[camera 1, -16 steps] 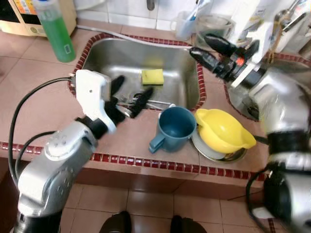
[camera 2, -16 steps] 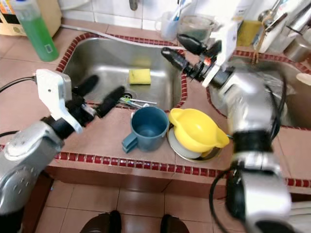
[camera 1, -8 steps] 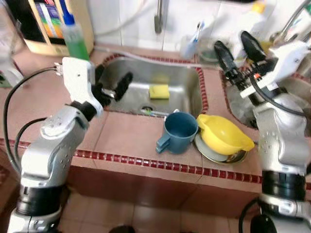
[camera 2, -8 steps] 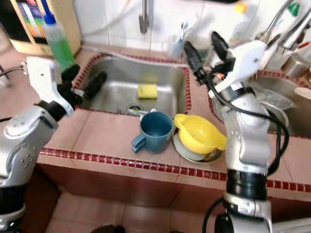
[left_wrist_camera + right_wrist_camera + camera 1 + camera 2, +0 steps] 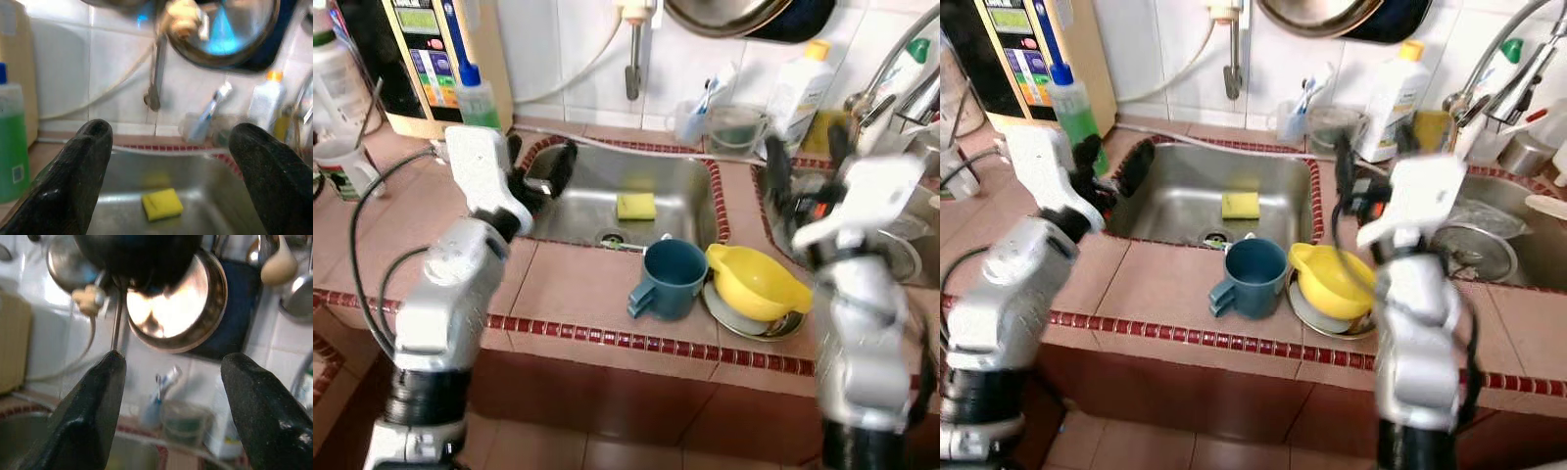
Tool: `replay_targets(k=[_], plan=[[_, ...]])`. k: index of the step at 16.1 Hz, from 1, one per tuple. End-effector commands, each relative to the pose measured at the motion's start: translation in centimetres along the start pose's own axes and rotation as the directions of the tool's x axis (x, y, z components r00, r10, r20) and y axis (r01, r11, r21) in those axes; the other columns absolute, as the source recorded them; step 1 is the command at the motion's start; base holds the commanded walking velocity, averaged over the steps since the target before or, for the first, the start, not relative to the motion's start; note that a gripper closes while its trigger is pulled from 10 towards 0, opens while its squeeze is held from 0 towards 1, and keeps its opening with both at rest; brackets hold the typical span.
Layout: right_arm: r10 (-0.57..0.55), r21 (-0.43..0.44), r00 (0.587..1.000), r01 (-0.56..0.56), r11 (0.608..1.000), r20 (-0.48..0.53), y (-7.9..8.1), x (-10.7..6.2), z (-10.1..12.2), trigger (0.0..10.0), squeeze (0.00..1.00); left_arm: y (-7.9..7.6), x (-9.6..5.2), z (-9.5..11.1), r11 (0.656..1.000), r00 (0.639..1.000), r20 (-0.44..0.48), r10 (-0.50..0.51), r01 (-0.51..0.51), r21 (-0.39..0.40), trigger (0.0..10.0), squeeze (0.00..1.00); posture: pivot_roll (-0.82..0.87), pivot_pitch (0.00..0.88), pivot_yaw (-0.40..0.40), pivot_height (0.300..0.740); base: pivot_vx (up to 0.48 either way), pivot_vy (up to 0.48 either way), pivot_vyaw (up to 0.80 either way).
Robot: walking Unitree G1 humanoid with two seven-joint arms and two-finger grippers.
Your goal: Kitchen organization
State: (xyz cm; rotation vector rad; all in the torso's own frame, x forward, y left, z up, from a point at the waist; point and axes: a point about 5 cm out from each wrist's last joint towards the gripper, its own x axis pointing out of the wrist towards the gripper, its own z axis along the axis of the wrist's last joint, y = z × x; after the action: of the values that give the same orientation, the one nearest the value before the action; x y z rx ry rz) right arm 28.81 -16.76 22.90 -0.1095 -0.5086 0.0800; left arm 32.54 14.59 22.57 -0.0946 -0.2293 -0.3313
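A blue mug [image 5: 674, 279] stands on the tiled counter in front of the sink [image 5: 690, 191]. Beside it a yellow bowl [image 5: 759, 284] rests on a metal plate [image 5: 736, 318]. A yellow sponge [image 5: 635, 206] lies in the sink and also shows in the left wrist view as the sponge [image 5: 163, 204]. My left gripper [image 5: 540, 157] hangs open over the sink's left rim, holding nothing. My right gripper [image 5: 803, 162], blurred, is open above the counter between the two sinks. In its wrist view the right gripper [image 5: 171, 382] faces a hanging pan [image 5: 176, 303].
A green soap bottle [image 5: 478, 98] and a water appliance [image 5: 426, 49] stand at the back left. A cup with a toothbrush [image 5: 697, 113], a glass jar [image 5: 736, 125] and a white bottle [image 5: 800, 93] line the back. A second sink [image 5: 1489, 245] holds a metal strainer.
The camera has risen and pulled back. My left gripper moved from the sink's near edge to its left rim. My right gripper swung right, away from the sink. Both stay open.
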Motion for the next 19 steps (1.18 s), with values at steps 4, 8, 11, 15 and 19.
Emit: replay_targets(k=[4,8,11,15,19], plan=[[0.039,0.005,0.999,-0.039,0.999,-0.007,1.8,-2.5,-0.2,10.0,0.00,-0.3,-2.1,-2.8,0.997,0.991,-0.120,-0.050,0.056,0.045,10.0,0.00,-0.03,0.000,0.022,0.740,0.000,0.000,0.00],[0.033,-0.034,0.999,-0.034,0.999,-0.031,2.2,-3.6,-0.9,10.0,0.00,0.2,-3.0,-3.2,0.993,0.989,-0.112,-0.098,0.105,0.057,10.0,0.00,-0.03,0.000,0.023,0.740,0.000,0.000,0.00],[0.033,-0.033,0.997,-0.035,0.999,-0.070,2.4,-4.7,-1.5,10.0,0.00,0.1,-4.1,-4.2,0.981,0.979,-0.144,-0.146,0.162,0.105,10.0,0.00,-0.04,0.000,0.021,0.740,0.000,0.000,0.00],[0.101,-0.009,0.988,-0.103,0.995,-0.117,3.0,-7.3,-1.4,10.0,0.00,0.1,-4.4,-3.1,0.957,0.952,-0.187,-0.243,0.267,0.115,10.0,0.00,-0.05,0.000,0.037,0.740,0.000,0.000,0.00],[0.189,0.042,0.966,-0.184,0.982,-0.178,3.7,-10.0,-1.4,10.0,0.00,0.4,-5.0,-2.4,0.938,0.932,-0.214,-0.291,0.322,0.129,10.0,0.00,-0.06,0.000,0.047,0.740,0.000,0.000,0.00]])
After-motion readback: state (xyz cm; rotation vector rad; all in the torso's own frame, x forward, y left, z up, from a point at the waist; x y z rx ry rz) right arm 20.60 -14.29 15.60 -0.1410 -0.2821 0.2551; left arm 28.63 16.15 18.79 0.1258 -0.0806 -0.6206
